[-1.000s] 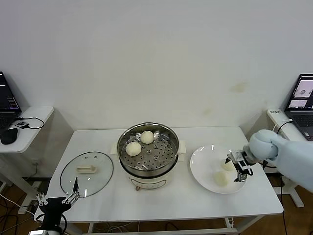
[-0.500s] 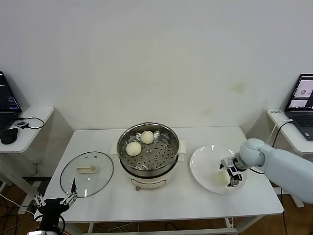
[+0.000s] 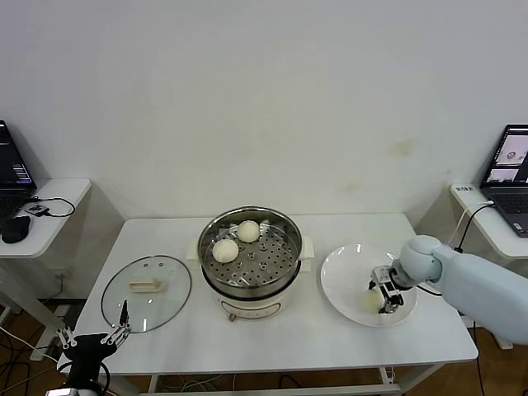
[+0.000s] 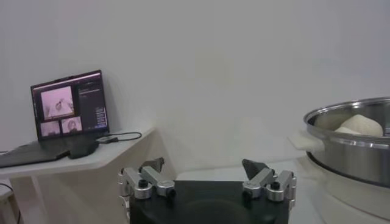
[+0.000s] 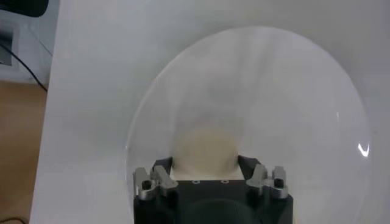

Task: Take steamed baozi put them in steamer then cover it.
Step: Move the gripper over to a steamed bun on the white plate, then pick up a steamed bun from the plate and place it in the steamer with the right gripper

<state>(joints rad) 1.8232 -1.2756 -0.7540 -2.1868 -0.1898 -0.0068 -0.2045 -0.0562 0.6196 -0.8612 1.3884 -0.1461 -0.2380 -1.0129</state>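
The steamer (image 3: 250, 262) stands mid-table with two baozi inside (image 3: 225, 250) (image 3: 248, 231). It also shows in the left wrist view (image 4: 353, 143). My right gripper (image 3: 381, 295) is down on the white plate (image 3: 342, 276), with its fingers against both sides of a third baozi (image 3: 370, 301). In the right wrist view that baozi (image 5: 204, 146) fills the gap of the gripper (image 5: 204, 163) and rests on the plate (image 5: 274, 91). The fourth baozi is hidden. The cover (image 3: 147, 293) lies flat on the table to the left. My left gripper (image 3: 95, 338) (image 4: 204, 170) is open and empty, held up by the table's front left corner.
Side tables with laptops stand at the far left (image 3: 12, 173) and far right (image 3: 511, 169). The left one also shows in the left wrist view (image 4: 67, 112). A white wall runs behind the table.
My right gripper moved from the farther baozi on the plate towards the front and left, and came down around the nearer one. The left arm barely moved.
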